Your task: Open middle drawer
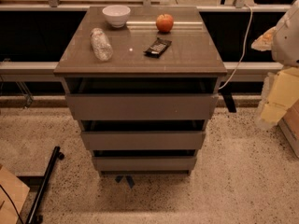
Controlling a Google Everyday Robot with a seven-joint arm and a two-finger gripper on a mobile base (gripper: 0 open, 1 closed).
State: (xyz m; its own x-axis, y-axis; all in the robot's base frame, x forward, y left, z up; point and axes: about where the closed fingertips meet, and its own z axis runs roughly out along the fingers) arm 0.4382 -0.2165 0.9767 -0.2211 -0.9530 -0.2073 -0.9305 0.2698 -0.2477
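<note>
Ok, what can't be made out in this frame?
1. The gripper is partly outside the camera view; of the arm only a white part shows, cut by the right edge.
2. Inside of the middle drawer: a dark gap, overhung by the top drawer.
3. Print on the dark packet: too small.
4. Yellow gripper finger: cut by the right edge.

A single camera looked down from a raised spot in front of the three-drawer cabinet [142, 107], facing its fronts squarely and tilted enough to take in the whole tabletop [187, 55]. It stood at mid range, the middle drawer [142, 140] falling just below mid-frame, with speckled floor [233, 181] in the foreground and a rail [233, 7] behind. The robot's white arm [287, 36] cut into the right edge; the gripper lay partly outside the frame.
</note>
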